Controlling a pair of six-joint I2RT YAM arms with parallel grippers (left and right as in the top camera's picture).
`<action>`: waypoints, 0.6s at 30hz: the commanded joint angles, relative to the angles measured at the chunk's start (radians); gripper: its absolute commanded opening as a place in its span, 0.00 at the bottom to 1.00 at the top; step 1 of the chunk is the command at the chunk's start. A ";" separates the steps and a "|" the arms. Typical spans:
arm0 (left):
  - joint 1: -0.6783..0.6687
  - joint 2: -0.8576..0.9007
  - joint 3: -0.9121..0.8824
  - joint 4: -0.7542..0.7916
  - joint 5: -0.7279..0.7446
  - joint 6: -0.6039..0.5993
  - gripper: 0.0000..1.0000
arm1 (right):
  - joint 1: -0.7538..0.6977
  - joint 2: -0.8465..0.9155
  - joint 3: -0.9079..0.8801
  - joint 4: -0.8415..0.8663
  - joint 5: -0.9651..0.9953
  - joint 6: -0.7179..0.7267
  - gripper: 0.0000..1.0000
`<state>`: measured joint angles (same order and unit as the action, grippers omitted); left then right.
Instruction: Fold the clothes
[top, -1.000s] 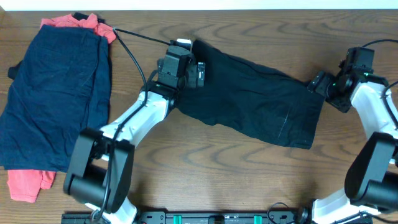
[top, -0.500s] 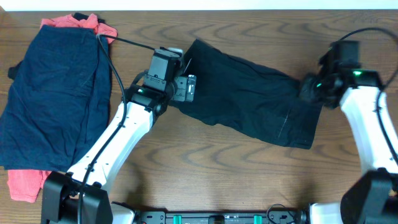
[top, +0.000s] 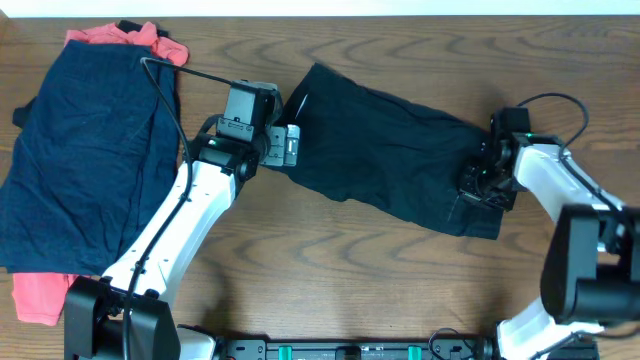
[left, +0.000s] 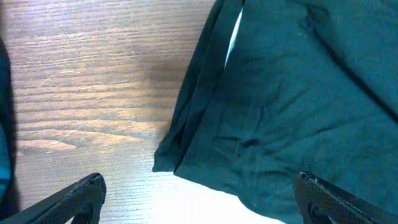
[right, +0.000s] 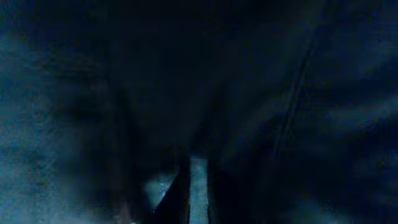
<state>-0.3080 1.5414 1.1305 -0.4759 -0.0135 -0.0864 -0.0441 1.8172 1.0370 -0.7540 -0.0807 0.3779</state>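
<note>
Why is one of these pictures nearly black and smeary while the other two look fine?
Right wrist view: black shorts fill the frame so close that little light enters, leaving it dim and blurred. Left wrist view: sharp wood grain and folds, with white glare on the table at the bottom edge. Overhead view: evenly lit and clear.

Right wrist view: dark blur of black shorts, jaws indistinct. Coral-red piece mostly buried under navy shorts, corners only showing.
</note>
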 joint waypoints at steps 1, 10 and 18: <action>0.004 -0.009 0.019 -0.014 0.002 0.062 0.98 | 0.002 0.097 -0.014 0.066 0.039 -0.013 0.10; 0.004 -0.009 0.017 -0.047 0.002 0.068 0.98 | -0.009 0.250 -0.014 0.337 0.039 -0.063 0.10; 0.004 -0.009 0.005 -0.048 0.002 0.068 0.98 | -0.010 0.258 0.022 0.522 0.036 -0.227 0.12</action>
<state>-0.3077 1.5414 1.1301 -0.5201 -0.0132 -0.0257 -0.0448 1.9629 1.1015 -0.2066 -0.0834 0.2459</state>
